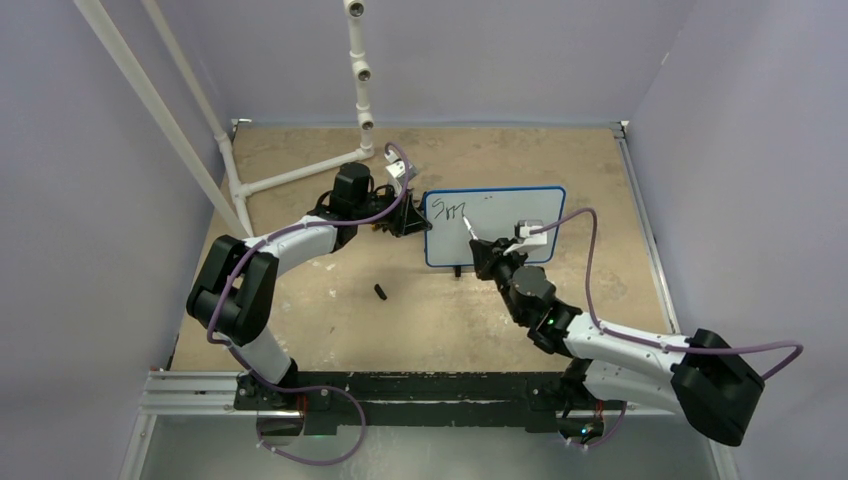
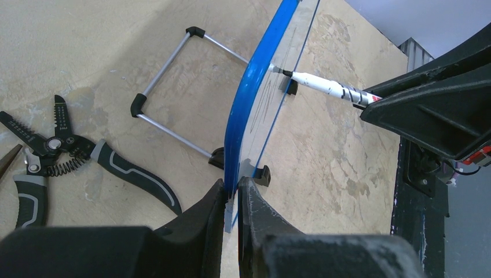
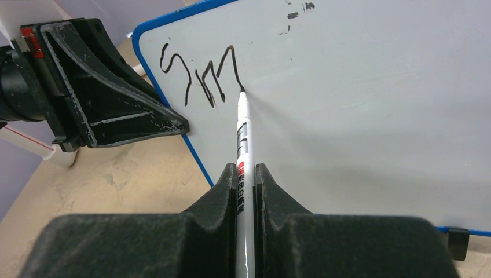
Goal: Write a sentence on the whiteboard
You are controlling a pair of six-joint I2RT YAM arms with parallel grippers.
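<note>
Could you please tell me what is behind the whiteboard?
Behind the whiteboard, the left wrist view shows a metal rod frame on the table, with spring-loaded pliers beyond it. The board's back face is hidden.

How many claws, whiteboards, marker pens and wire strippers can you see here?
Claws: 2, the left claw and the right claw
Whiteboard: 1
Marker pen: 1
Wire stripper: 1
Total: 5
</note>
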